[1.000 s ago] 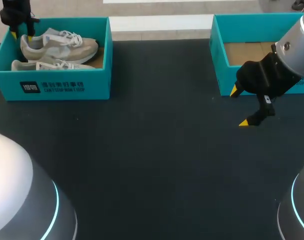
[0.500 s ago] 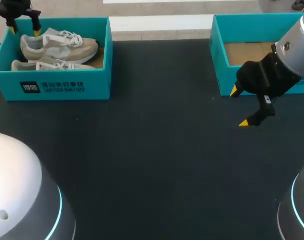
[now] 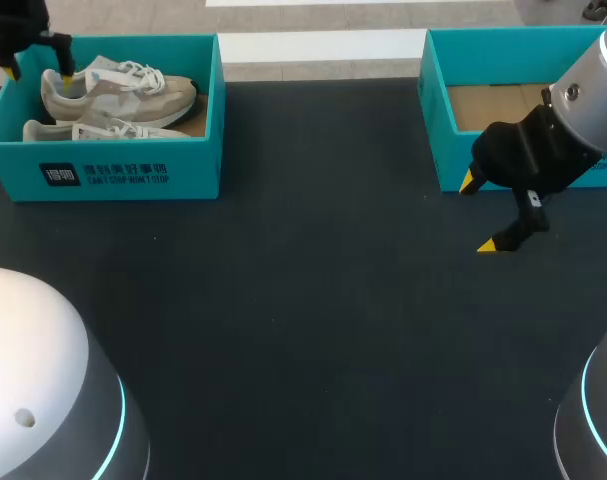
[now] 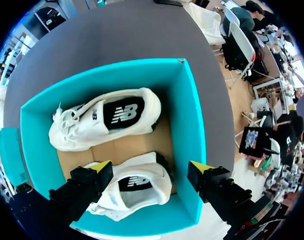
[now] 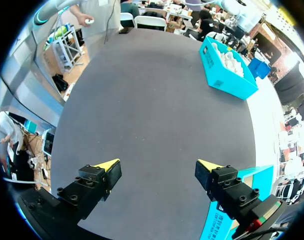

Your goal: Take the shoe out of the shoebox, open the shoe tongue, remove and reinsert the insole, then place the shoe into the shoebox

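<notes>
Two beige-and-white shoes lie in the teal shoebox at the far left of the table: one shoe toward the back, the other shoe along the front wall. My left gripper hangs open above the box's back left corner, over the heels. In the left wrist view the left gripper stands wide over the heel of the nearer shoe, touching nothing; the farther shoe lies ahead of it. My right gripper is open and empty over the mat, in front of the second box.
A second teal shoebox with a bare cardboard floor stands at the back right, just behind my right gripper. The dark mat spreads between the boxes. The right wrist view shows the right gripper and the far shoebox.
My left gripper has spread its fingers wide and shifted slightly left above the box's corner. The shoes and the right arm have kept still.
</notes>
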Controlling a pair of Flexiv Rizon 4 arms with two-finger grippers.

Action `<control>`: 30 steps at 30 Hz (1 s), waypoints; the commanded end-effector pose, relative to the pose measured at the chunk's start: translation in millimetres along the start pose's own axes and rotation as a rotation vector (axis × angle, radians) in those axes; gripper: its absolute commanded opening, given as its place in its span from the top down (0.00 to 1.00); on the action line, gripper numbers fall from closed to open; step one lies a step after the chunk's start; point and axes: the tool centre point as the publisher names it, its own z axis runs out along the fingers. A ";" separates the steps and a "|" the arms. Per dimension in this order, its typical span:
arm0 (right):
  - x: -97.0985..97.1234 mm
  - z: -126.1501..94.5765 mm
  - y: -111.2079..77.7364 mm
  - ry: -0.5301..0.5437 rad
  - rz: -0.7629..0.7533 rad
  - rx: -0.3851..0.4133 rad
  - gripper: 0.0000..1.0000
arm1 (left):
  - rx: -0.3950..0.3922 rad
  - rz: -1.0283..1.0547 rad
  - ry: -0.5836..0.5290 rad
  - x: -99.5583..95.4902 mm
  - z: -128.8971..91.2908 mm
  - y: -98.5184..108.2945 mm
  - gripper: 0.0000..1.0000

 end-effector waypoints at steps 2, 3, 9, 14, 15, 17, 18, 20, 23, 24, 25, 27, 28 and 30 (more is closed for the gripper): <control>-0.5 1.6 0.4 0.000 0.001 0.003 0.00 | -0.105 -0.013 0.031 -1.5 -7.3 -36.2 0.14; -0.5 1.6 0.4 0.000 0.001 0.003 0.00 | -0.094 -0.012 0.023 -1.2 -7.3 -39.3 0.16; -0.5 1.6 0.4 0.000 0.001 0.003 0.00 | -0.093 -0.028 0.009 -3.0 -4.1 -56.2 0.18; -0.5 1.6 0.4 0.000 0.001 0.003 0.00 | -0.102 -0.043 0.007 -3.9 10.1 -63.7 0.34; -0.5 1.6 0.4 0.000 0.001 0.003 0.00 | -0.111 -0.043 -0.026 -3.3 12.9 -66.1 0.35; -0.5 1.6 0.4 0.000 0.001 0.003 0.00 | -0.099 -0.057 0.004 -4.7 21.0 -67.6 0.38; -0.5 1.6 0.4 0.000 0.001 0.003 0.00 | -0.088 -0.064 0.002 -4.9 24.8 -67.5 0.41; -0.5 1.6 0.4 0.000 0.001 0.003 0.00 | -0.068 -0.074 0.014 -5.6 33.8 -65.6 0.43; -0.5 1.6 0.4 0.000 0.001 0.003 0.00 | -0.058 -0.090 0.022 -4.8 41.8 -63.3 0.42; -0.5 1.6 0.4 0.000 0.001 0.003 0.00 | -0.047 -0.090 0.021 -4.7 43.8 -62.8 0.41; -0.5 1.6 0.4 0.000 0.001 0.003 0.00 | -0.046 -0.094 0.019 -4.5 45.9 -62.5 0.41; -0.5 1.6 0.4 0.000 0.001 0.003 0.00 | -0.045 -0.099 0.018 -4.2 51.2 -62.1 0.40; -0.5 1.6 0.4 0.000 0.001 0.003 0.00 | -0.044 -0.104 0.024 -4.1 55.1 -61.8 0.38; -0.5 1.6 0.4 0.000 0.001 0.003 0.00 | -0.041 -0.111 0.028 -2.9 61.3 -61.7 0.38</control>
